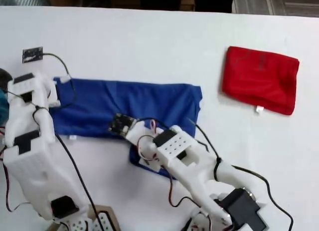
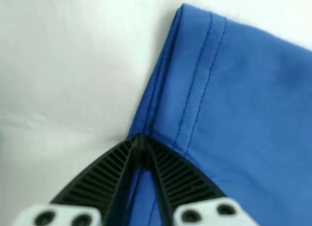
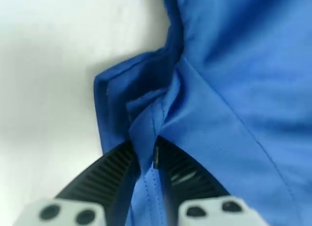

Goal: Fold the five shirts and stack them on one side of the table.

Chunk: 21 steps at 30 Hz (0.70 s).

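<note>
two shirts are in sight on the white table (image 1: 149,36), out of the five the task names: one blue shirt (image 1: 129,104) and one red shirt (image 1: 260,80). the red one lies folded into a compact rectangle toward the table's right edge, well apart from the arms, which i take to be the start of the stack. the blue shirt is spread as a long band across the left half of the table, between the two arms. the left gripper (image 2: 139,139) is pinched closed on its stitched hem, at the end nearest the table's left edge. the right gripper (image 3: 144,147) is clamped on a bunched pleat of cloth along the shirt's near edge, where a flap sticks out toward the arms. gripping one shirt at two points looks meant to let both arms carry the cloth over together, so the fold lands straight. two arms, two grippers, both occupied.
</note>
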Tool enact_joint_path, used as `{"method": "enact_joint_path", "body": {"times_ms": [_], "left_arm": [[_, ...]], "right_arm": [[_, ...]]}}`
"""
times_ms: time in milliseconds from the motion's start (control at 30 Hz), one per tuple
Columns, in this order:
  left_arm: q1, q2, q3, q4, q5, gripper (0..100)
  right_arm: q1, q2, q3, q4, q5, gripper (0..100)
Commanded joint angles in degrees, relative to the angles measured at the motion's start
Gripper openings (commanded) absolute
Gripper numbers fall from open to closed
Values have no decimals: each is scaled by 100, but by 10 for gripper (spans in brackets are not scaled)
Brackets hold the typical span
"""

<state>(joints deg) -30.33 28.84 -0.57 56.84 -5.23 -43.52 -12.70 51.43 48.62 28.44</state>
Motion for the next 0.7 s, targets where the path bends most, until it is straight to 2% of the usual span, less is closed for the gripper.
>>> {"method": "enact_joint_path", "body": {"times_ms": [0, 133, 267, 467, 667], "left_arm": [[-53, 176, -558, 167, 18, 25], [-53, 202, -778, 308, 18, 25], [-44, 202, -919, 501, 18, 25], [-26, 193, -1349, 993, 18, 25], [-18, 193, -2193, 1855, 18, 25]], "right_arm": [[-286, -57, 105, 22, 53, 22], [-681, -57, 88, 22, 9, 23], [-673, -48, 79, 22, 0, 30], [-435, -57, -237, 690, 35, 205], [-1059, -22, -440, 1130, 44, 204]]}}
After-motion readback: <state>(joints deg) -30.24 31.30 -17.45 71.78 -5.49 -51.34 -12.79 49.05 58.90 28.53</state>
